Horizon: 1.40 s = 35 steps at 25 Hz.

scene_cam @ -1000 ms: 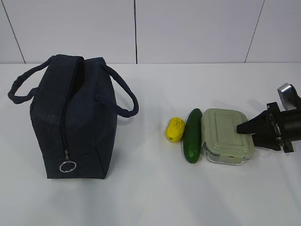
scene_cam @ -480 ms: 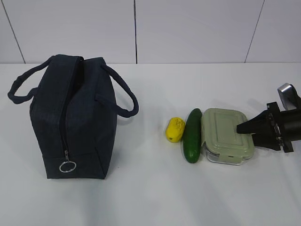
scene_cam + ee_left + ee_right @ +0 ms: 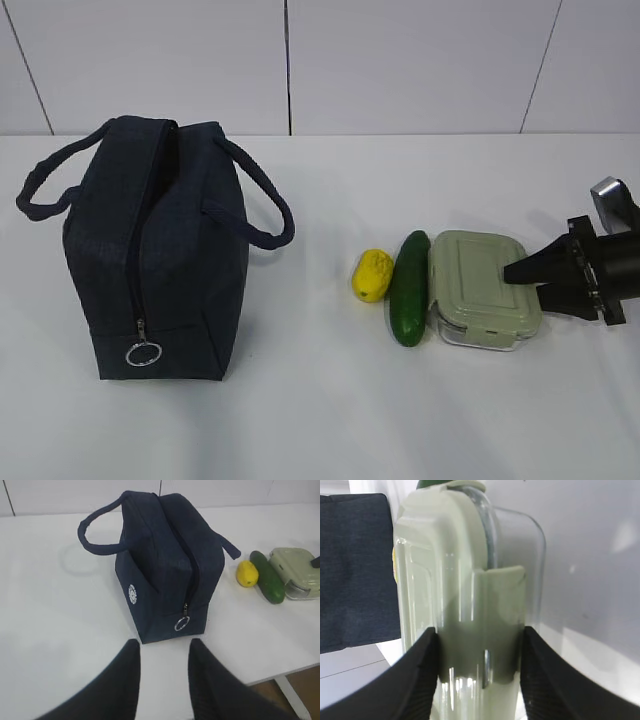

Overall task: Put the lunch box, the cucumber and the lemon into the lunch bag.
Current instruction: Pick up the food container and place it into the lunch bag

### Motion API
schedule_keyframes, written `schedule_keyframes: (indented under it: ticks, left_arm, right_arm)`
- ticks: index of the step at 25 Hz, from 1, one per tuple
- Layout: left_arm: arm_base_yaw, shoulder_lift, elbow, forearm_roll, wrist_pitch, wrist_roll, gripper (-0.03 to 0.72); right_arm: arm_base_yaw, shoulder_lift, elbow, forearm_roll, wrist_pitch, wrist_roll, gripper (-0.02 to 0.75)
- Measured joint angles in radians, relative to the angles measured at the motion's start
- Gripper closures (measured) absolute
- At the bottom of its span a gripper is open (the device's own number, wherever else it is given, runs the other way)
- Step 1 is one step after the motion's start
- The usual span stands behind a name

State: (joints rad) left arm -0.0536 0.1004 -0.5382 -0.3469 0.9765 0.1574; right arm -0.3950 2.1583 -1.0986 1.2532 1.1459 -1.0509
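Lunch bag [image 3: 155,255]: we see it upright at the left of the bench [image 3: 320,420], zipper open down to the ring pull.
Lunch box [image 3: 482,290]: right side, touching the cucumber [image 3: 408,288]; the lemon [image 3: 371,275] sits just left of that.
Right tool [image 3: 479,672]: jaws straddle the lunch box's end clip; they press on it.
Left tool [image 3: 162,667]: jaws apart, empty, near the bag.
Risk: we judge the slick lid could slip.

Bare lab setup: white table [image 3: 330,420], plain white wall panels [image 3: 400,60]
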Motion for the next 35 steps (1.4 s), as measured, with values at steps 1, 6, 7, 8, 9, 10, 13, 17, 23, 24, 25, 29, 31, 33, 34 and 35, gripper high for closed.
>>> schedule_keyframes:
  ticks: [1,6,7,8,9,10,13,17,23,24,25,29,31,33,34,35]
  left_arm:
    - [0.000,0.017,0.000,0.000,-0.004,0.000,0.454]
    - [0.000,0.109,0.000,-0.002,-0.017,0.000,0.453]
    - [0.000,0.125,0.000,-0.002,-0.020,0.000,0.452]
    - [0.000,0.138,0.000,-0.005,-0.026,0.000,0.452]
    - [0.000,0.152,0.000,-0.007,-0.036,0.000,0.452]
    - [0.000,0.163,0.000,-0.015,-0.048,0.000,0.452]
    - [0.000,0.189,0.000,-0.051,-0.104,0.000,0.451]
    - [0.000,0.230,0.000,-0.062,-0.173,0.000,0.449]
    - [0.000,0.352,0.000,-0.088,-0.270,0.000,0.447]
    - [0.000,0.386,0.000,-0.099,-0.285,0.000,0.446]
    - [0.000,0.421,0.000,-0.115,-0.304,0.000,0.446]
    - [0.000,0.551,0.000,-0.191,-0.375,0.000,0.446]
    - [0.000,0.615,-0.014,-0.215,-0.380,0.000,0.445]
    - [-0.002,0.684,-0.045,-0.225,-0.371,0.021,0.443]
    - [-0.002,0.711,-0.068,-0.229,-0.362,0.039,0.439]
    - [-0.003,0.745,-0.096,-0.231,-0.357,0.057,0.431]
  right_arm:
    - [0.000,-0.004,0.000,-0.006,0.000,0.008,0.367]
    - [0.000,-0.052,0.000,-0.059,-0.013,0.020,0.368]
    - [0.000,-0.067,0.000,-0.062,-0.014,0.022,0.368]
    - [0.000,-0.078,0.000,-0.063,-0.014,0.022,0.368]
    - [0.000,-0.092,0.000,-0.064,-0.014,0.025,0.368]
    - [0.000,-0.103,0.000,-0.064,-0.014,0.027,0.368]
    - [0.000,-0.136,0.000,-0.069,-0.014,0.055,0.369]
    - [0.000,-0.169,0.000,-0.078,-0.014,0.085,0.369]
    - [0.000,-0.255,0.004,-0.084,-0.012,0.137,0.369]
    - [0.000,-0.269,0.004,-0.082,-0.012,0.141,0.369]
    - [0.000,-0.285,0.004,-0.080,-0.011,0.146,0.369]
    - [0.000,-0.335,0.006,-0.062,-0.006,0.163,0.369]
    - [0.000,-0.352,0.006,-0.048,-0.004,0.174,0.369]
    - [0.002,-0.361,0.006,-0.037,-0.004,0.181,0.369]
    - [0.004,-0.363,0.006,-0.032,-0.004,0.181,0.369]
    - [0.008,-0.363,0.006,-0.030,-0.004,0.183,0.369]
